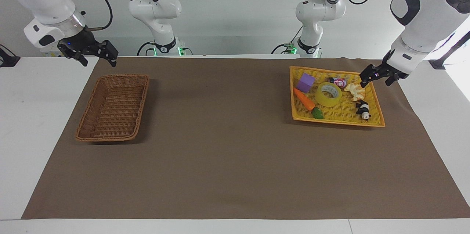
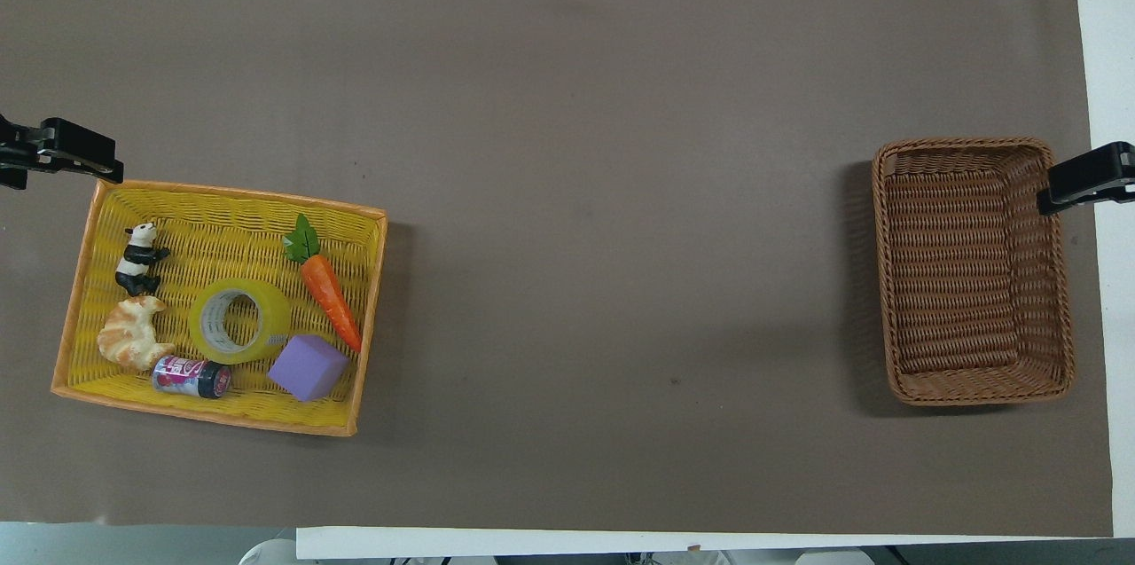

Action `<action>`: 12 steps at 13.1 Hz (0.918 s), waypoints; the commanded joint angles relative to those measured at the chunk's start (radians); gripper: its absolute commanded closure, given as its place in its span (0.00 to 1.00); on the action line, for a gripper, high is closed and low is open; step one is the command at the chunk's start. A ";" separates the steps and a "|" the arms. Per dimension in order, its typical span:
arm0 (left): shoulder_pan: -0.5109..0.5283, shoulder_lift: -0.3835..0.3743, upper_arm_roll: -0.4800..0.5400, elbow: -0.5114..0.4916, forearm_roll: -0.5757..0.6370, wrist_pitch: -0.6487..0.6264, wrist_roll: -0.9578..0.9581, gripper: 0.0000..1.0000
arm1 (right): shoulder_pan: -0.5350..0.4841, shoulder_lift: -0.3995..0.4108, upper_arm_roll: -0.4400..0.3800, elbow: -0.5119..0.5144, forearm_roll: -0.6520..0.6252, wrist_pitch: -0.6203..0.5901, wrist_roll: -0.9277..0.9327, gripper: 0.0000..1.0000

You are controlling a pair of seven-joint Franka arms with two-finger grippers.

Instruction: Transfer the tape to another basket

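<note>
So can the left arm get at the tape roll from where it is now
Probably yes. The left gripper hangs over the yellow basket's edge, and the tape roll lies flat mid-basket with nothing on it; the croissant and small can lie close beside it.

Yellowish tape roll (image 1: pixel 328 94) lying flat in the yellow tray (image 1: pixel 374 118), brown wicker basket (image 1: pixel 85 133) empty, well apart

Panda (image 2: pixel 139 258), croissant (image 2: pixel 131 333), carrot (image 2: pixel 330 299), purple cube (image 2: pixel 308 367)
</note>
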 commanded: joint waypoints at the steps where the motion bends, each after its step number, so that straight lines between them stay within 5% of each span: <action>1: 0.003 -0.026 0.001 -0.027 -0.022 0.005 -0.002 0.00 | 0.001 -0.019 0.001 -0.020 0.001 -0.003 0.011 0.01; 6: -0.010 -0.055 0.001 -0.096 -0.021 0.029 -0.004 0.00 | -0.001 -0.019 0.001 -0.020 0.001 -0.003 0.010 0.01; 9: 0.001 -0.209 0.001 -0.442 -0.021 0.283 0.007 0.00 | 0.001 -0.019 0.001 -0.020 0.001 -0.003 0.011 0.01; 12: 0.012 -0.269 0.001 -0.564 -0.021 0.339 0.007 0.00 | -0.001 -0.019 0.001 -0.020 0.001 -0.003 0.011 0.01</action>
